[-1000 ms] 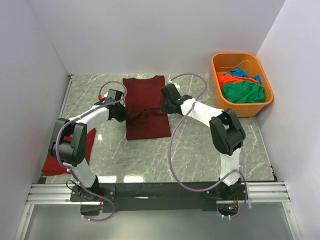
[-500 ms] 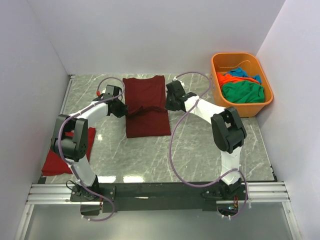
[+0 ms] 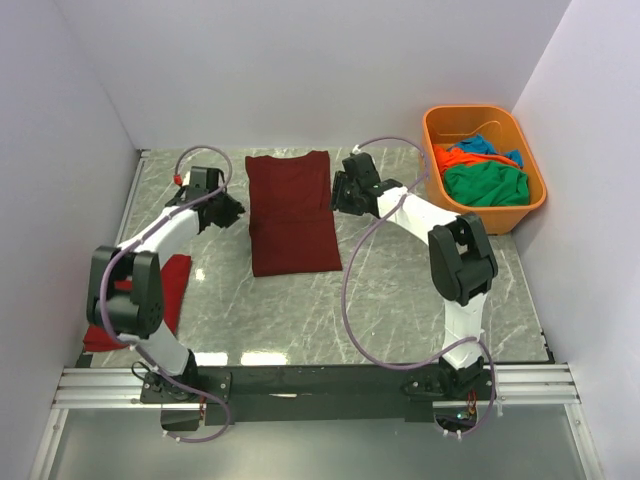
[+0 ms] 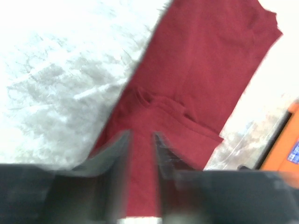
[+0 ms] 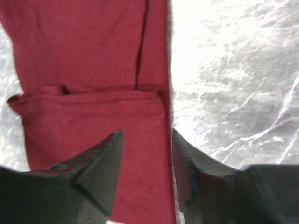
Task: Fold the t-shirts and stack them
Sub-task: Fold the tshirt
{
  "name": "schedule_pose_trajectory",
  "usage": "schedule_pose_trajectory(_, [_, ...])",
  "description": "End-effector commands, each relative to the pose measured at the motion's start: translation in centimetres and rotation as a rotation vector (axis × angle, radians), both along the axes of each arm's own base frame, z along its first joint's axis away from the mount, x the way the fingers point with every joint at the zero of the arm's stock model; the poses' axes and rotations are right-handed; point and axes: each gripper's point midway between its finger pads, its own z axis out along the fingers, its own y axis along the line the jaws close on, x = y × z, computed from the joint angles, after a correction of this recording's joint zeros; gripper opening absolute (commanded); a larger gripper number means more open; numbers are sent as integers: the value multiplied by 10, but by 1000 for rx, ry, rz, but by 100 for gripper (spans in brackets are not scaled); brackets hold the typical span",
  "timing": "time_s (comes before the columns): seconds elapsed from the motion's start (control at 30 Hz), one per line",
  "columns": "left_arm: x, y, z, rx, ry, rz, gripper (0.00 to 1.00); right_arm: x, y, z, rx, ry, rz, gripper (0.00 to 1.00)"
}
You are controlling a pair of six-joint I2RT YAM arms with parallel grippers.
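- Five t-shirts show in all, and by my reading none is yet stacked on another.
- The maroon t-shirt (image 3: 291, 212) lies flat on the marble table (image 3: 400, 300) as a long narrow rectangle. No sleeves stick out, and a crosswise cloth edge runs over its middle. I judge it part folded, with at least one more fold across its length to come.
- The left gripper (image 4: 141, 142) sits just off the maroon t-shirt's left edge. Its fingers are only narrowly parted and nothing is between them.
- The right gripper (image 5: 145, 140) sits at the maroon t-shirt's right edge. Its fingers are spread wider, with bare cloth below and nothing held.
- The bright red t-shirt (image 3: 176, 280) lies well to the left of the maroon t-shirt and nearer the arm bases. The left arm partly hides it. It looks flat and compact, so it is probably the finished one and the start of the stack.
- The orange tub (image 3: 487, 220) stands well to the right of the maroon t-shirt. It holds three crumpled shirts:
  - the green t-shirt (image 3: 487, 184) on top at the near side;
  - the orange t-shirt (image 3: 460, 157) behind it;
  - the blue t-shirt (image 3: 492, 146) towards the back.
- These three remain to be taken out, folded and stacked.
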Motion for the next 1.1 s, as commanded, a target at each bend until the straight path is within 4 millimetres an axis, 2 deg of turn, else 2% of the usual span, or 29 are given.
schedule_pose_trajectory(0.0, [-8, -14, 20, -23, -57, -44, 22, -7, 20, 41, 79, -83, 60, 50])
schedule_pose_trajectory(0.1, [-13, -31, 10, -14, -17, -86, 1, -22, 35, 36, 113, -59, 104, 46])
schedule_pose_trajectory(0.17, [-14, -40, -5, -11, 19, -100, 1, -31, 44, 37, 127, -57, 130, 46])
schedule_pose_trajectory(0.23, [-9, -46, -10, -33, 14, -110, 1, -38, 49, 31, 124, -49, 145, 45])
schedule_pose_trajectory(0.27, [-7, -49, -19, -32, 29, -113, 1, -42, 52, 26, 124, -40, 152, 45])
schedule_pose_trajectory(0.3, [-1, -50, -18, -36, 21, -115, 1, -43, 54, 24, 130, -33, 163, 45])
schedule_pose_trajectory(0.33, [3, -50, -29, -29, 44, -117, 1, -43, 55, 20, 131, -25, 164, 44])
schedule_pose_trajectory(0.37, [14, -50, -22, -20, 25, -121, 1, -43, 56, 14, 126, -14, 166, 43])
schedule_pose_trajectory(0.43, [26, -47, -24, 0, 18, -117, 1, -44, 58, 6, 129, 5, 178, 43])
schedule_pose_trajectory(0.47, [31, -44, -34, 6, 33, -120, 1, -44, 57, -1, 121, 20, 178, 43])
schedule_pose_trajectory(0.5, [41, -44, -28, 3, 13, -120, 1, -44, 57, -4, 115, 25, 178, 42])
schedule_pose_trajectory(0.53, [45, -43, -39, 4, 31, -121, 1, -44, 56, -7, 114, 29, 177, 42])
schedule_pose_trajectory(0.6, [57, -44, -38, 5, 20, -136, 1, -46, 55, -15, 112, 47, 173, 42])
schedule_pose_trajectory(0.63, [58, -45, -50, -2, 45, -144, 1, -45, 53, -18, 115, 52, 168, 42])
schedule_pose_trajectory(0.73, [65, -47, -57, -39, 43, -165, 1, -48, 52, -25, 117, 68, 167, 42])
schedule_pose_trajectory(0.83, [71, -49, -52, -69, 14, -195, 6, -49, 50, -25, 115, 68, 165, 42])
schedule_pose_trajectory(0.87, [71, -54, -45, -94, -10, -230, 9, -49, 50, -24, 119, 65, 167, 42])
schedule_pose_trajectory(0.93, [76, -54, -31, -101, -45, -236, 20, -48, 50, -22, 119, 64, 169, 42])
schedule_pose_trajectory(0.97, [75, -54, -17, -104, -78, -245, 29, -47, 52, -19, 123, 60, 176, 42])
schedule_pose_trajectory(1.0, [75, -55, -7, -107, -101, -250, 33, -47, 54, -18, 134, 61, 186, 42])
schedule_pose_trajectory(1.03, [74, -54, 16, -108, -148, -251, 37, -45, 58, -14, 146, 54, 197, 42])
schedule_pose_trajectory(1.07, [68, -53, 19, -113, -150, -242, 44, -43, 62, -11, 157, 48, 207, 42])
